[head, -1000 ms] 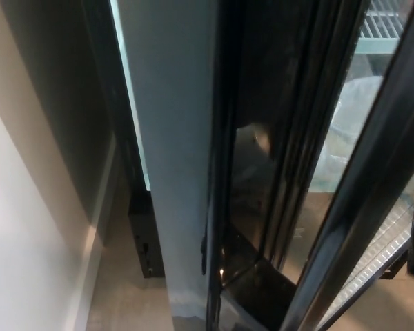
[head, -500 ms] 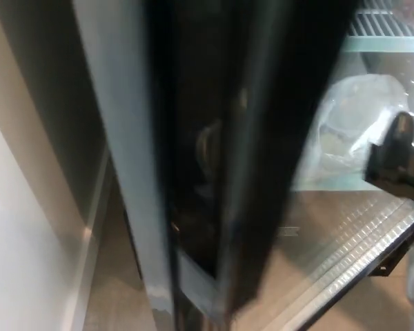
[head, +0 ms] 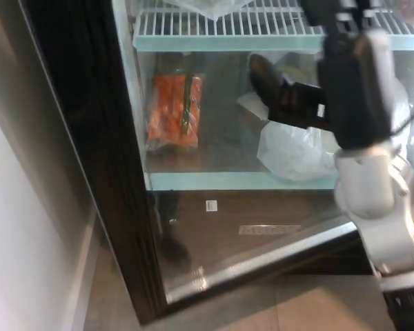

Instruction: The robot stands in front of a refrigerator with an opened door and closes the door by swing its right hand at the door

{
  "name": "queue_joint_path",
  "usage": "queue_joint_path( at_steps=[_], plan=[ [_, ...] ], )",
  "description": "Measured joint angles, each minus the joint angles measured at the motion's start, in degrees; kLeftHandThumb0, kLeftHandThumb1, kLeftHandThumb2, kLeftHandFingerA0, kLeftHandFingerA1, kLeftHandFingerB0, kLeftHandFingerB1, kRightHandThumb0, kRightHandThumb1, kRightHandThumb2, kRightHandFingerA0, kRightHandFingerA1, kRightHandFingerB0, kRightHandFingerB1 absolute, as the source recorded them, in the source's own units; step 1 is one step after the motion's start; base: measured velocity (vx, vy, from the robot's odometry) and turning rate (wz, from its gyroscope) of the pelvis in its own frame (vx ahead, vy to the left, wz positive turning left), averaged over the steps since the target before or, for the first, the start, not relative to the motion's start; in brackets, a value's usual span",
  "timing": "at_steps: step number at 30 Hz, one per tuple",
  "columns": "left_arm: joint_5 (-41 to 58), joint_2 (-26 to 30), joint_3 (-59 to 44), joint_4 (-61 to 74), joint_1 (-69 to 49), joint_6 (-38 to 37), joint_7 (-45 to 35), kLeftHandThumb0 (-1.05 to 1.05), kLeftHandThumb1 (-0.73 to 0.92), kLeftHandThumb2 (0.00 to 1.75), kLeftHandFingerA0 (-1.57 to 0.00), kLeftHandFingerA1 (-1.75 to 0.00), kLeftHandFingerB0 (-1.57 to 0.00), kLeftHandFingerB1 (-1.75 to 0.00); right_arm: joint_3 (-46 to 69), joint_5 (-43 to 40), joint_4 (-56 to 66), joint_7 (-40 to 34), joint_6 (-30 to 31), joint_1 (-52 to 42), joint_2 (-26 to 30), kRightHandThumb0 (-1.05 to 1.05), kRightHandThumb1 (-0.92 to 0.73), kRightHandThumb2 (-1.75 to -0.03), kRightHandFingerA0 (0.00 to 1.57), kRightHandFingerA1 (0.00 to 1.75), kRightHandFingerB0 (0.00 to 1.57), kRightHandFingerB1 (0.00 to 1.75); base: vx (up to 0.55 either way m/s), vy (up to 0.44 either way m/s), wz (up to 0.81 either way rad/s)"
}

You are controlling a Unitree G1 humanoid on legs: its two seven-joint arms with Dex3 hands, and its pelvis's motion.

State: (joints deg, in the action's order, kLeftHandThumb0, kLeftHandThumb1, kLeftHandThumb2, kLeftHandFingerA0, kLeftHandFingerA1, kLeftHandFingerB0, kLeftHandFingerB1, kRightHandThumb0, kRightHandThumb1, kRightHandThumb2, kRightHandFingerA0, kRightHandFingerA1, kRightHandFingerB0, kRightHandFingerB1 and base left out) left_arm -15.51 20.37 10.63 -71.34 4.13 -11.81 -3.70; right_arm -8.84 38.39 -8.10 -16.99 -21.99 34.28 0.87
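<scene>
The refrigerator's glass door (head: 221, 227) faces me, its black left frame (head: 117, 207) standing out from the cabinet and its silvery bottom rail (head: 262, 262) slanting low in the view. My right arm (head: 372, 200) reaches in from the right, and its black right hand (head: 283, 103) rests at the glass in front of the middle shelf. Blur softens the hand's outline. The door is not fully closed. The left hand is out of the picture.
Behind the glass, an orange bag of carrots (head: 174, 110) and a white plastic bag (head: 297, 152) lie on a shelf under a white wire rack (head: 214, 24). A pale wall (head: 27, 227) stands on the left, tan floor (head: 310, 303) below.
The door, seen edge-on in the middle earlier, has swung across to the left and now covers the fridge front. My right arm has swept in from the right to the glass.
</scene>
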Motion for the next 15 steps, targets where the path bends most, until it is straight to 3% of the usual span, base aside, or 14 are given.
queue_joint_path(
  at_steps=[1,2,7,8,10,11,14,15],
  plan=[
    [0.0,0.0,0.0,0.0,0.0,0.0,0.0,-0.47,0.63,0.96,-0.4,-0.55,-0.29,-0.48,-0.3,0.2,-1.2,0.1,0.2,0.6,0.2,-0.75,-0.72,-1.06,0.0,0.31,0.16,0.41,0.0,0.009,0.06],
    [0.0,0.0,0.0,0.0,0.1,0.0,0.0,-0.46,0.74,0.63,-0.47,-0.38,-0.42,-0.36,-0.7,0.4,-2.6,0.2,0.5,1.1,0.5,-0.75,-0.72,-1.05,0.0,0.32,0.14,0.42,0.0,0.0,0.0],
    [0.0,0.0,0.1,0.0,0.2,0.0,0.0,-0.45,0.74,0.63,-0.48,-0.39,-0.44,-0.36,-5.5,2.9,-16.0,1.9,3.5,4.6,3.9,-0.73,-0.69,-1.0,0.0,0.34,0.14,0.43,0.0,0.0,0.0],
    [0.0,0.0,0.2,0.0,0.2,0.0,0.0,-0.45,0.74,0.62,-0.48,-0.39,-0.44,-0.37,-6.6,3.6,-18.8,2.4,4.2,5.1,4.7,-0.34,-0.55,-1.09,0.0,0.49,0.0,0.46,0.0,0.0,0.0],
    [0.0,0.0,0.2,0.0,0.2,0.0,0.0,-0.45,0.74,0.62,-0.48,-0.39,-0.44,-0.37,-8.3,4.4,-22.8,3.2,5.3,5.6,6.3,-0.34,-0.54,-1.09,0.0,0.49,0.0,0.46,0.0,0.0,0.0],
    [0.0,0.0,0.3,0.0,0.2,0.0,0.0,-0.44,0.73,0.62,-0.48,-0.39,-0.45,-0.37,-9.1,4.7,-24.7,3.7,5.8,5.7,7.2,-0.72,-0.69,-0.94,0.05,0.38,0.09,0.38,0.0,0.0,0.0],
    [-0.2,0.2,0.8,0.0,0.0,-0.8,0.0,-0.44,0.73,0.62,-0.48,-0.39,-0.45,-0.37,-12.0,6.3,-31.6,6.1,8.2,5.8,11.3,-0.72,-0.69,-0.94,0.05,0.38,0.09,0.38,0.0,0.0,0.0],
    [-0.3,0.3,0.9,0.0,-0.1,-1.1,0.0,-0.44,0.73,0.62,-0.48,-0.38,-0.44,-0.36,-12.6,6.6,-32.7,6.7,8.8,5.7,12.4,-0.34,-0.55,-1.09,0.0,0.49,0.0,0.46,0.0,0.0,0.0]
  ],
)
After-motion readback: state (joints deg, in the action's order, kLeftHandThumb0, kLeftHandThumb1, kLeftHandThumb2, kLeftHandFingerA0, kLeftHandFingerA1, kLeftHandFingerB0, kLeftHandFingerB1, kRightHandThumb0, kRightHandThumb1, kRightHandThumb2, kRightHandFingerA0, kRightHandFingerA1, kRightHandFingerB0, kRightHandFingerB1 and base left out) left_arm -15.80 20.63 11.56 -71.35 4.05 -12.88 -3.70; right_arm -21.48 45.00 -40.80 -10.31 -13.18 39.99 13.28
